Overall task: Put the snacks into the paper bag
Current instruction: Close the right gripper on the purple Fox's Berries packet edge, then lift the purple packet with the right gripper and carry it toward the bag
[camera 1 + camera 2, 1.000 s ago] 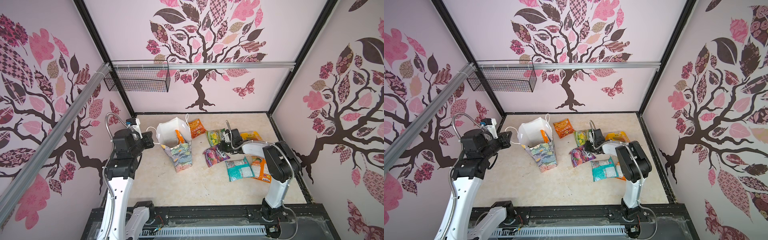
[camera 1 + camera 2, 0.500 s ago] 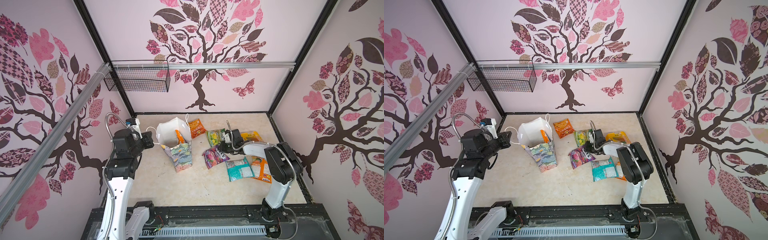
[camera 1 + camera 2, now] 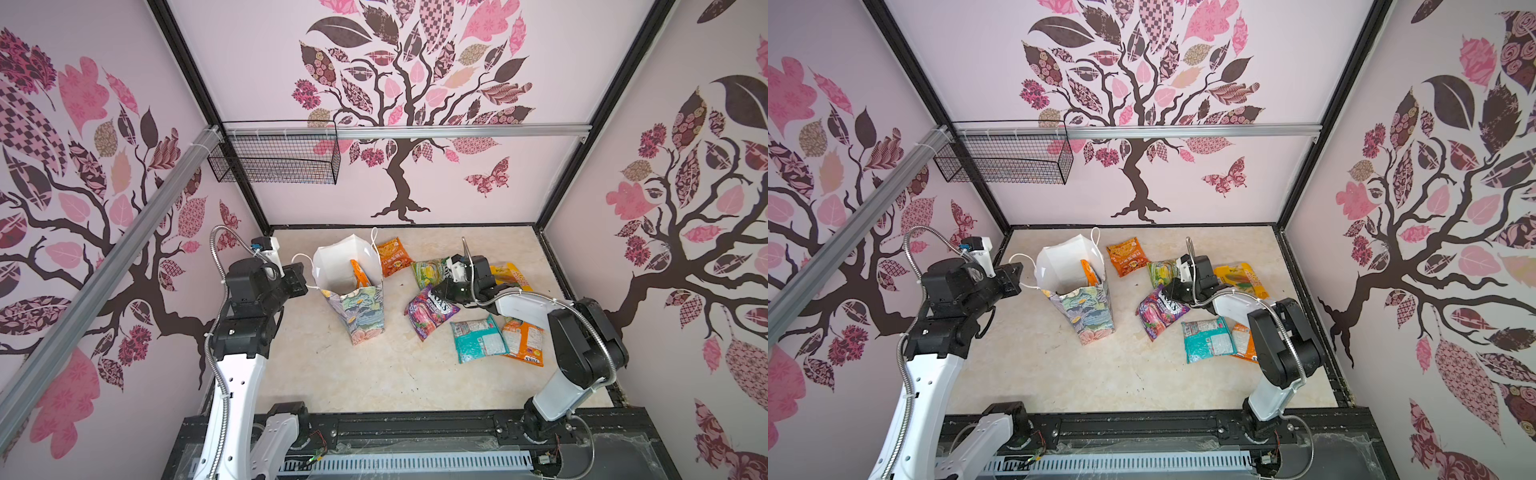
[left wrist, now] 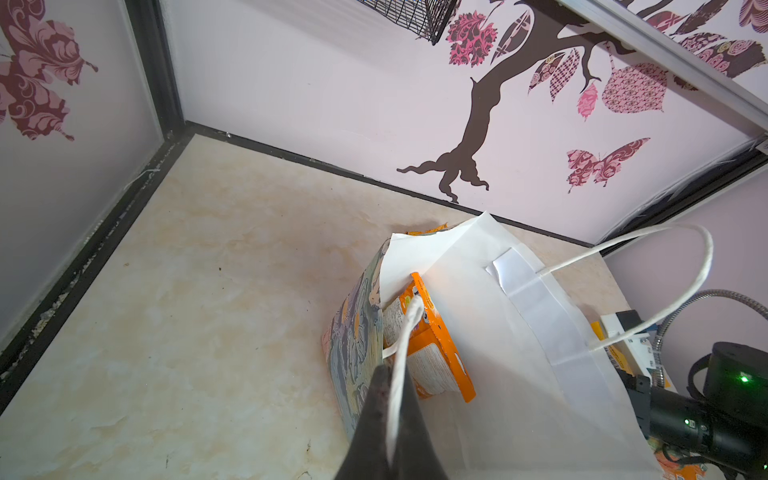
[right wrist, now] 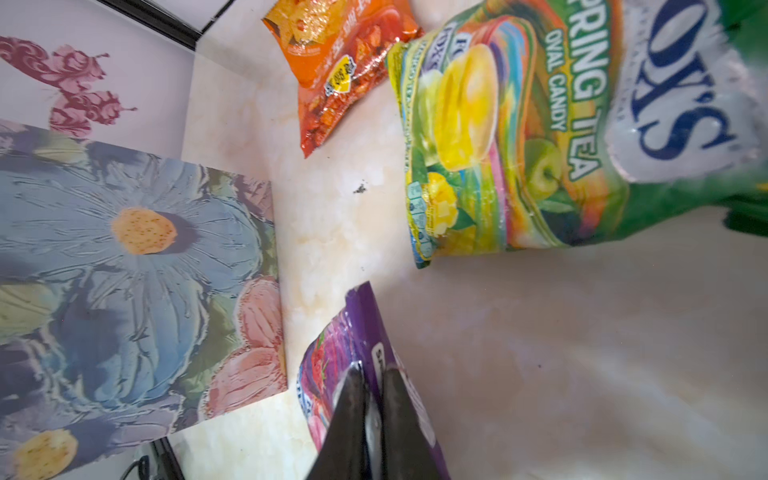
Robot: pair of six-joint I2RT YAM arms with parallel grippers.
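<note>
The right claw point(image 5: 372, 374) is pinching the seemingly light, slippery purple packet point(image 5: 357, 324) by its edge; the left claw point(image 4: 395, 374) is clamping the cord handle point(image 4: 405, 332) of the paper bag point(image 4: 478, 311).

In the right wrist view the green packet point(image 5: 519, 137) carries white lettering "PRING TEA" with "OVAL CANDY" beside it. Large blue letters "OX'S" stand on its white patch, and the leading letter of each word is out of sight. In both top views the purple packet point(image 3: 430, 311) point(image 3: 1160, 311) reads "OX'S" over "BERRIES". Print on the orange packet point(image 5: 336, 54) and the yellow packet point(image 3: 513, 276) is too small to read.
</note>
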